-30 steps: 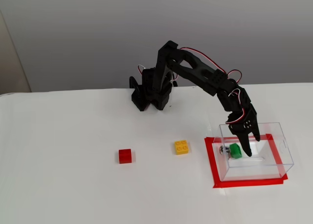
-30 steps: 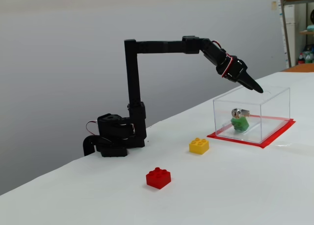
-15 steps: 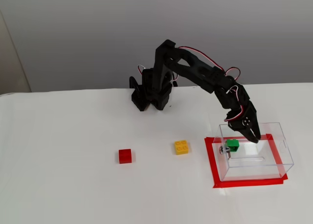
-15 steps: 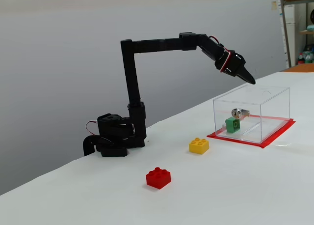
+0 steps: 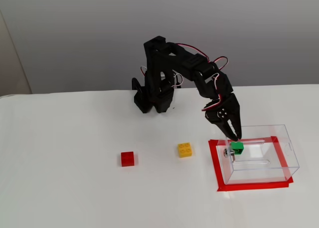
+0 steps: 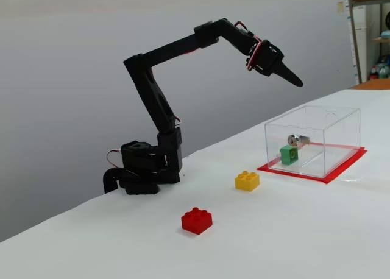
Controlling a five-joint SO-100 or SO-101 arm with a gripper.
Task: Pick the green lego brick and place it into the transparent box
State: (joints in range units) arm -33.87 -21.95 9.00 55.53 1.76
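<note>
The green lego brick [image 5: 237, 147] [image 6: 289, 155] lies on the floor of the transparent box [image 5: 288, 149] [image 6: 341, 139], close to the wall that carries a small metal fitting [image 5: 228, 152] [image 6: 294, 139]. My gripper [image 5: 233, 136] [image 6: 296, 81] hangs in the air well above the box, over the side nearer the arm's base. Its fingers are shut together into one point and hold nothing. Nothing touches the brick.
A red tape frame [image 5: 215, 166] [image 6: 341, 169] marks the table around the box. A yellow brick [image 5: 185, 150] [image 6: 247, 180] and a red brick [image 5: 127, 159] [image 6: 197, 220] lie on the white table in front of the arm base [image 5: 152, 96] [image 6: 143, 166], left of the box.
The arm has risen and drawn back toward its base. The green brick, tilted well below the fingers a second ago, now rests flat on the box floor.
</note>
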